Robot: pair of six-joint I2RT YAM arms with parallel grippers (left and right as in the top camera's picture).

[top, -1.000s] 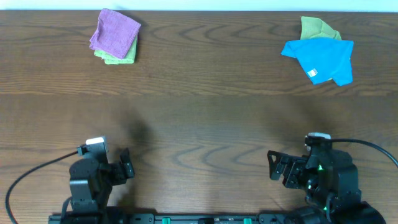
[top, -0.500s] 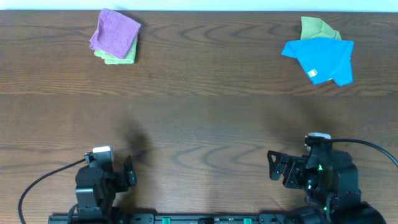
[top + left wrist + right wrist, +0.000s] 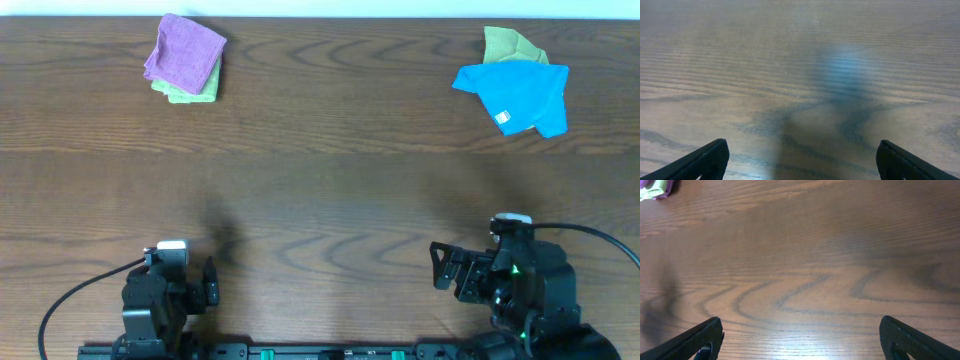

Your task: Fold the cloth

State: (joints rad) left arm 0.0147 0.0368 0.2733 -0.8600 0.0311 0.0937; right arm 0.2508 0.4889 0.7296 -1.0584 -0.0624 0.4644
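A blue cloth lies spread and rumpled at the far right of the table, partly over a green cloth. A folded purple cloth sits on a folded green cloth at the far left. My left gripper is open and empty near the front edge, left side; its fingers frame bare wood in the left wrist view. My right gripper is open and empty near the front edge, right side; the right wrist view shows bare wood between its fingers.
The wooden table spans the whole view. The corner of the purple and green pile shows in the right wrist view at top left. Cables run from the wrist cameras on both arms.
My left arm has drawn back toward the front edge and shifted slightly right. The right arm and all cloths have not moved.
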